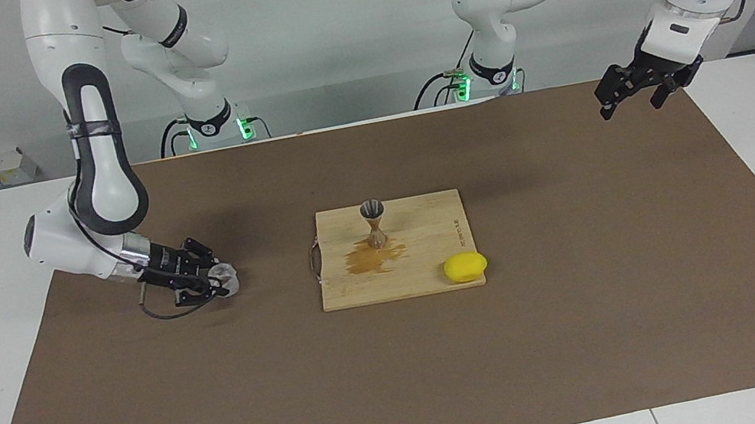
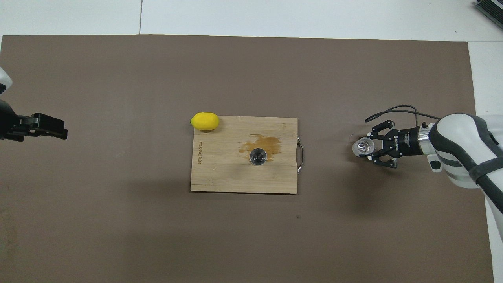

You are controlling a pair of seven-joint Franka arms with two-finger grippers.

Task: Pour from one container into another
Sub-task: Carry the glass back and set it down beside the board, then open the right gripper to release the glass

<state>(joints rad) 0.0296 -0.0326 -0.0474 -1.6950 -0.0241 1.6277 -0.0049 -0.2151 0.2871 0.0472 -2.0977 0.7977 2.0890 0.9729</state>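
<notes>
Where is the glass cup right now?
The glass cup is in the shut right gripper, low over the brown mat toward the right arm's end of the table, well clear of the cutting board and jigger.

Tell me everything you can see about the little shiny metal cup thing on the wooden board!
The jigger is a small silvery metal measuring cup shaped like an hourglass: two cones joined at a thin waist. It stands upright on the wooden cutting board, open mouth up, in the half nearer the robots. A brown wet-looking stain spreads on the board from its foot. What is inside cannot be made out. No gripper touches it; only the board does.
</notes>
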